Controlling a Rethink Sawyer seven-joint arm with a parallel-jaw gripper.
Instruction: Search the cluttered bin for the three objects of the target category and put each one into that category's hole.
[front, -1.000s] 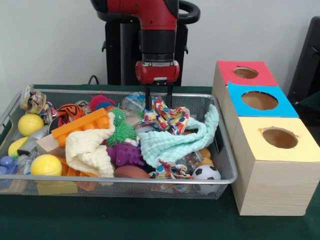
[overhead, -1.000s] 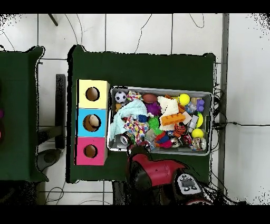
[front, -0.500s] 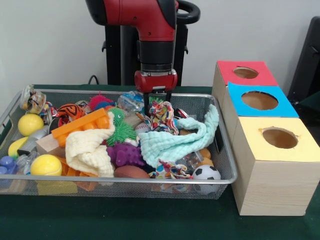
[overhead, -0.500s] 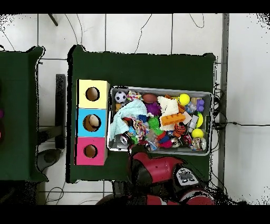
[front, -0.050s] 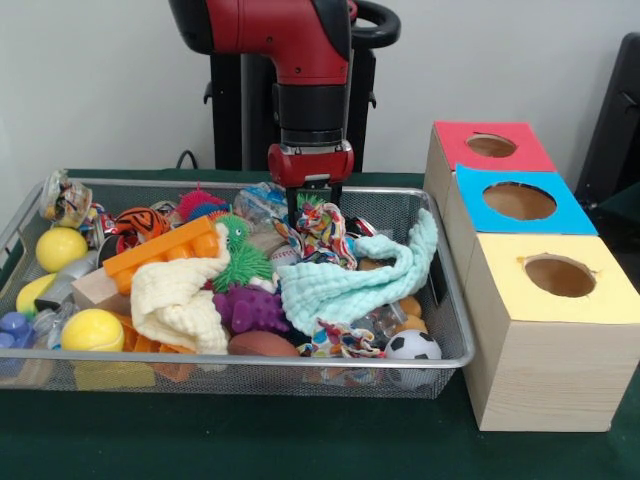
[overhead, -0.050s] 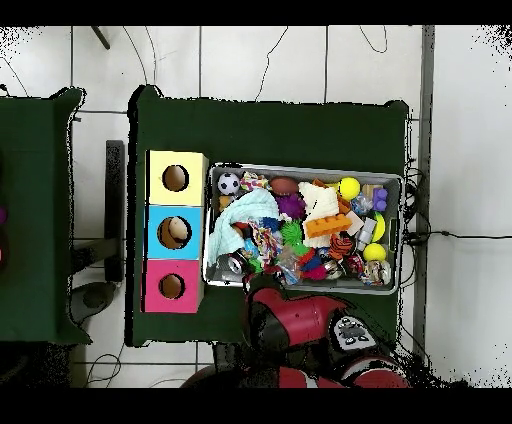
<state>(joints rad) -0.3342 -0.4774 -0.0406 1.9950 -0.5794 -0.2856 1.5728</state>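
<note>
Three holes are showing nothing clearly delivered, so most work seems left. The gripper (front, -0.050s: 312, 203) is stopped low and open at the colourful rope toy (front, -0.050s: 322, 232) near the far edge of the wire bin (front, -0.050s: 455, 335), beside the mint cloth (front, -0.050s: 352, 283).

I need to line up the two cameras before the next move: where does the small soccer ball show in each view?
Front view: the soccer ball lies at the bin's near right corner, just left of the yellow-topped box.
Overhead view: the soccer ball lies at the bin's top left corner, just right of the yellow-topped box.
Shared landmark: the yellow-topped box, the nearest box to the ball in both views.
</note>
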